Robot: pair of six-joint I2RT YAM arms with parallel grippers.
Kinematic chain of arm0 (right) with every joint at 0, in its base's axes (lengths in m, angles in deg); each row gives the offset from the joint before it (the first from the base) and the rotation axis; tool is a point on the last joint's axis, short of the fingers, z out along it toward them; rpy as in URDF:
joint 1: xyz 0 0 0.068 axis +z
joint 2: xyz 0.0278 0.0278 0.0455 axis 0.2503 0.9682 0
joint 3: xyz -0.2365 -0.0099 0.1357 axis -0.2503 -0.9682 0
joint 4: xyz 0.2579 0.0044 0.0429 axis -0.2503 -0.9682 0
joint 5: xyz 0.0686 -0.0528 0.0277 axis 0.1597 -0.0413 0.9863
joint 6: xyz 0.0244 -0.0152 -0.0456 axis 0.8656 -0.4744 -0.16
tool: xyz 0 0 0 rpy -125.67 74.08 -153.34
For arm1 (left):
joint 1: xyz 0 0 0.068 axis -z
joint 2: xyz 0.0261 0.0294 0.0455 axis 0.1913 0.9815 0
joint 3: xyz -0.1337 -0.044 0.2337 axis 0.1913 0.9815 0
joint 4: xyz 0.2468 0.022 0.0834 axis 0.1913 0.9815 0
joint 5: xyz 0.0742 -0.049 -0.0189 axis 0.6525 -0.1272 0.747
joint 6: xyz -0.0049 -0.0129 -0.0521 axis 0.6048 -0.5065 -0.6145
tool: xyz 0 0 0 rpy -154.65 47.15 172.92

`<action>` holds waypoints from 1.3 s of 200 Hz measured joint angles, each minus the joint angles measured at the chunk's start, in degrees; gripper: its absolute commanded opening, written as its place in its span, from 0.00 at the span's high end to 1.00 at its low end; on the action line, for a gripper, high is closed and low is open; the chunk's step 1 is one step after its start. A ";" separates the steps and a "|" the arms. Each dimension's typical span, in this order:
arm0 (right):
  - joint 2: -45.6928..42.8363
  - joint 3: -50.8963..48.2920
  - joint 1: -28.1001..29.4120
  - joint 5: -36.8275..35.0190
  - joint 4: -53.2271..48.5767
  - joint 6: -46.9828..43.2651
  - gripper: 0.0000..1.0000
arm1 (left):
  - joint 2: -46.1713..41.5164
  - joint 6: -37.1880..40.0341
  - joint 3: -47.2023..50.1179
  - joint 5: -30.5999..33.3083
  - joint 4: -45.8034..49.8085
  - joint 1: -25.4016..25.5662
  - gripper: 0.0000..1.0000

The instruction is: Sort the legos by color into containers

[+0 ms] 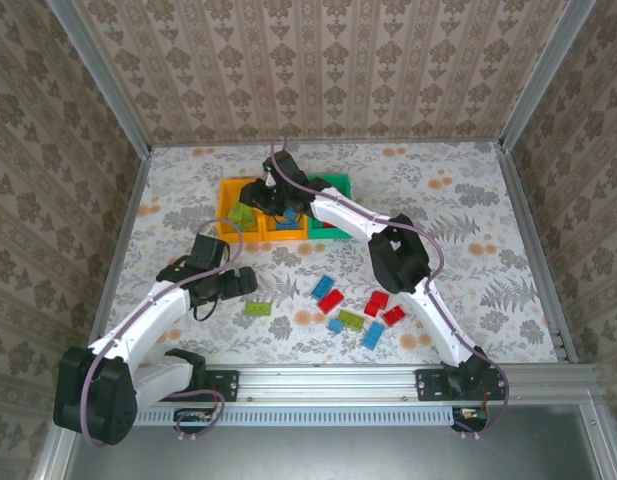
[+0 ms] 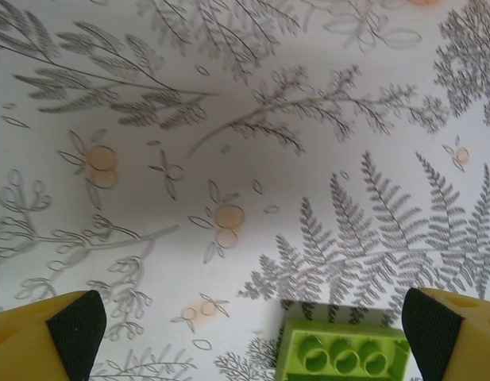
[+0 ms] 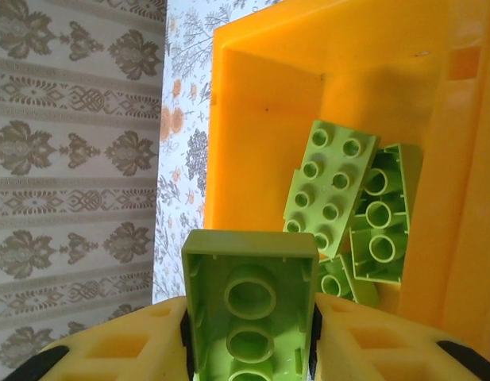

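- My right pincer holds a lime brick between its fingers, above the orange bin
- Inside that bin lie other lime bricks, tumbled against each other
- My left pincer is spread wide just above the desk, with a second lime brick lying between its fingers, nearer the right one
- Red bricks and blue bricks lie loose on the desk, well apart from the bin

My top camera looks down from behind me at 6 o'clock, over the whole desk. Left wrist camera hangs close above the desk, sharing a loose brick with it. Right wrist camera peers closely past a held brick into the bin that the top view has at 12 o'clock.
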 measured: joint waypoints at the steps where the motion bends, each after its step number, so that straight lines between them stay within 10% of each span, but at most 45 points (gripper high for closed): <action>1: 0.07 0.07 0.00 0.00 0.00 0.11 0.53 | 0.00 -0.07 0.09 0.00 0.00 0.20 0.00; 64: 1.11 2.91 -0.22 0.83 0.76 1.49 0.24 | 0.02 -2.71 1.62 0.00 -0.37 9.42 0.00; 189: -15.82 -13.94 -1.16 -1.99 -0.68 -2.43 0.19 | 12.37 -5.90 -0.76 2.51 0.46 20.57 0.02; 260: -33.16 -31.67 -6.60 -6.84 -1.36 -6.62 0.16 | 19.32 -5.77 -5.49 4.63 5.01 20.79 0.26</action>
